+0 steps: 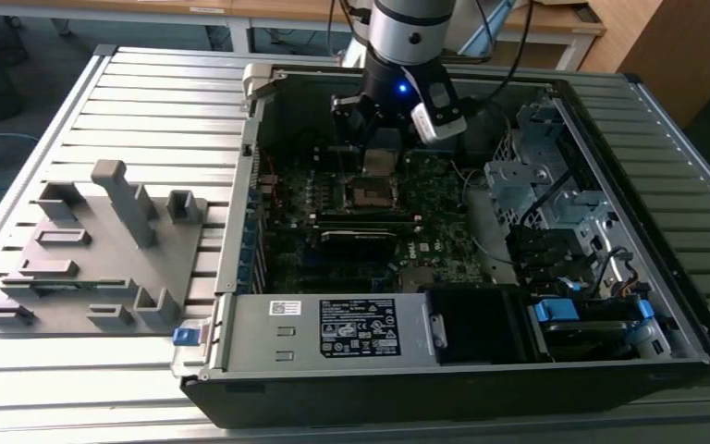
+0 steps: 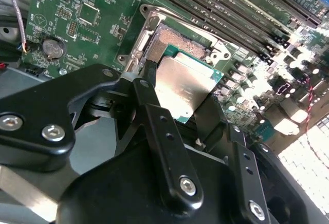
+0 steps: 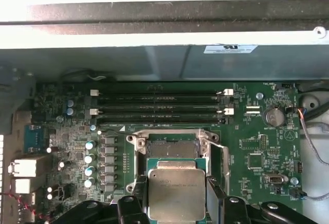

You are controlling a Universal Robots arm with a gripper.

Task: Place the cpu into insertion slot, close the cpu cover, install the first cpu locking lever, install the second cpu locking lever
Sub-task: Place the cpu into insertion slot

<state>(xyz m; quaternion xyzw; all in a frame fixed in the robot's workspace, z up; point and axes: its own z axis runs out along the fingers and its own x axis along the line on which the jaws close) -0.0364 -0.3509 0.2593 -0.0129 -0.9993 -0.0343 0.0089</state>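
- While the gripper [image 3: 176, 199] is clamped on the cpu [image 3: 172, 188], a black finger [image 3: 140, 196] presses each of two opposite edges of the chip.
- The chip's silver top faces up, and it is held over the insertion slot [image 3: 172, 149], which lies uncovered on the green motherboard [image 3: 257, 147].
- Beyond the slot run long black memory slots [image 3: 159, 100].
- Behind them stands the grey case wall [image 3: 154, 62].

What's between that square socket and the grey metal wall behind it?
In the first wrist view, long black memory slots lie between the insertion slot and the case wall. The gripper holds the cpu.
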